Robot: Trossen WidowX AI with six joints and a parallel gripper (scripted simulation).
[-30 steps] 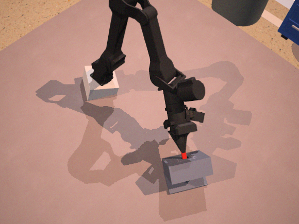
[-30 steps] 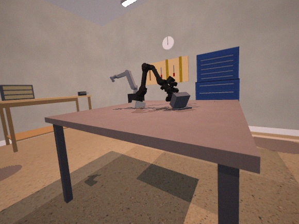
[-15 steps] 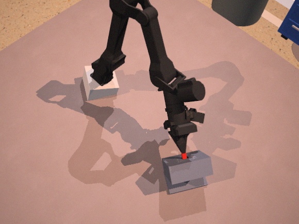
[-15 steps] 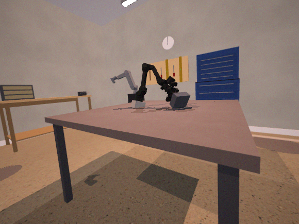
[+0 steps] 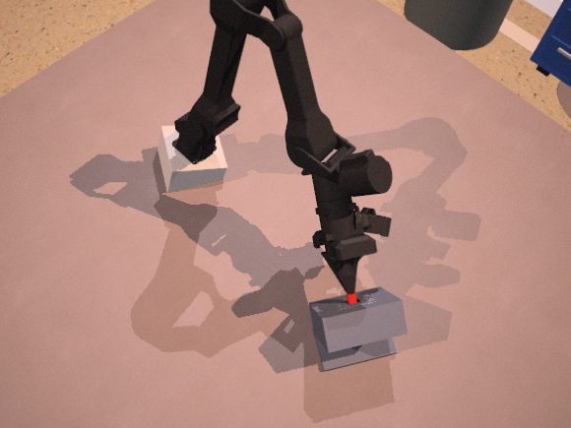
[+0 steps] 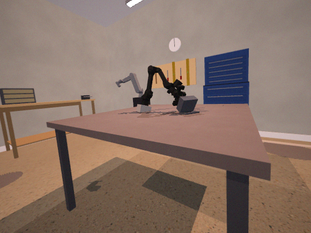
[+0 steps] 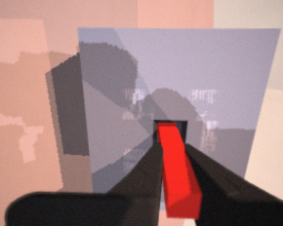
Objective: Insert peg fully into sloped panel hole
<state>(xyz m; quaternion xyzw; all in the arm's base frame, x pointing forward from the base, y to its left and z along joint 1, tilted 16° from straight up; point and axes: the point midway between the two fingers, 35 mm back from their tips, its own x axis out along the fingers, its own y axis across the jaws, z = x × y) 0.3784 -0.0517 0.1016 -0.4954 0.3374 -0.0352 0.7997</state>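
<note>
Arm: 1 black six-joint robot arm reaches from its pale block base at centre left of the top view down to the lower right.
Gripper: the black parallel-jaw gripper is clamped on the peg, 1 finger against each long side.
Peg: the bright red square-section peg lies along the gripper's axis at lower centre of the wrist view, its far tip at the mouth of the hole and seemingly just inside; in the top view only a short red stub shows between fingertips and panel.
Hole: a small dark square hole in the middle of the sloped panel.
Panel: the grey sloped panel block rests on the pinkish-brown table top, lower right of centre.
Progress: judged as partly entered, with most of the peg's length outside.
Handling: the peg looks rigid, light and smooth-sided, so it could slip backwards under push; the flat side faces suit a firm hold near the rear half, leaving the front free.
Risk: a slight tilt could jam the square edges.
</note>
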